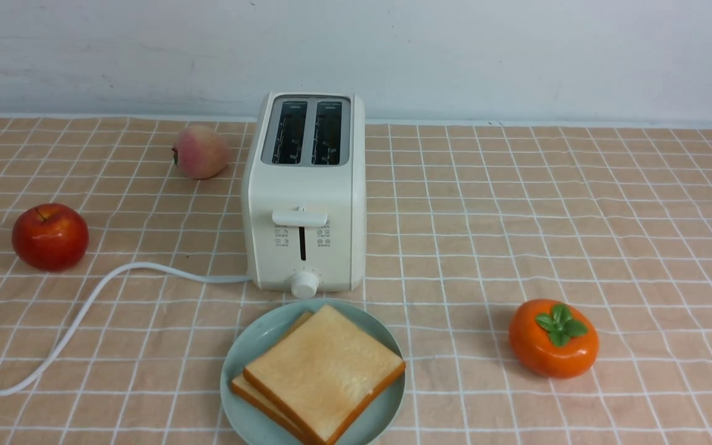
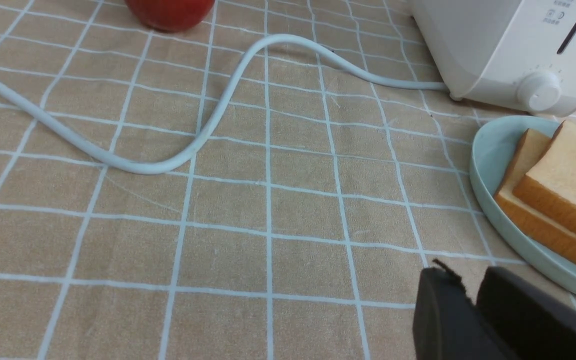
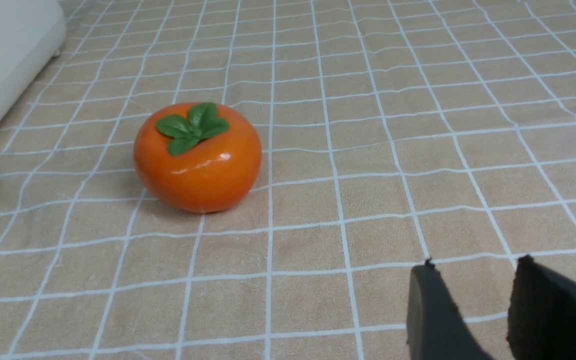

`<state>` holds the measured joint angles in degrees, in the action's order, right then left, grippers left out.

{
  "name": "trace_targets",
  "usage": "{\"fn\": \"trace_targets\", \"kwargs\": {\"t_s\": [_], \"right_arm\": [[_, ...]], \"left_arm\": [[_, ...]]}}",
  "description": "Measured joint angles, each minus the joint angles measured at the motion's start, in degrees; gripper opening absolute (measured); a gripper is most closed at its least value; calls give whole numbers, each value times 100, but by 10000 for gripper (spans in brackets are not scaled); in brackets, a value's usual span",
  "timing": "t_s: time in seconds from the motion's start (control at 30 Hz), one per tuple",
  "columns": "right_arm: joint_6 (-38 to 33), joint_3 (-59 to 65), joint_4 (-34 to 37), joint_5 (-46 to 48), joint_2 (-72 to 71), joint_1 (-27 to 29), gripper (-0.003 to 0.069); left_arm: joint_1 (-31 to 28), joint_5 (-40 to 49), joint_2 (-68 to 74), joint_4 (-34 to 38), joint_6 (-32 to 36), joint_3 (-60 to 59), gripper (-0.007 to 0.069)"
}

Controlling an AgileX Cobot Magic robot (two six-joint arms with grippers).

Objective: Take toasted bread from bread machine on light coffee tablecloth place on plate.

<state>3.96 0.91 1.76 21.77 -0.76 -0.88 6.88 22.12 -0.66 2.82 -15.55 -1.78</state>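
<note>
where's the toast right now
In the front view, both slices of toasted bread lie stacked on the plate, just in front of the bread machine.

left gripper: matte black, frayed tip | right gripper: matte black

Toasted bread stacked on plate, just before bread machine

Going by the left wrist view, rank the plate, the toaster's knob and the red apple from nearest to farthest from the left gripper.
From the left gripper:
1. The plate, right beside the fingers, holding the toasted bread.
2. The knob, beyond the plate, on the bread machine.
3. The red apple, farthest, across the cord.
</note>
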Motion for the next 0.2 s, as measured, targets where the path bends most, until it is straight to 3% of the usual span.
{"fn": "trace_targets", "kwargs": {"t_s": [0.2], "right_arm": [[0, 0, 0, 0, 0, 0, 239]], "left_arm": [[0, 0, 0, 0, 0, 0, 104]]}}
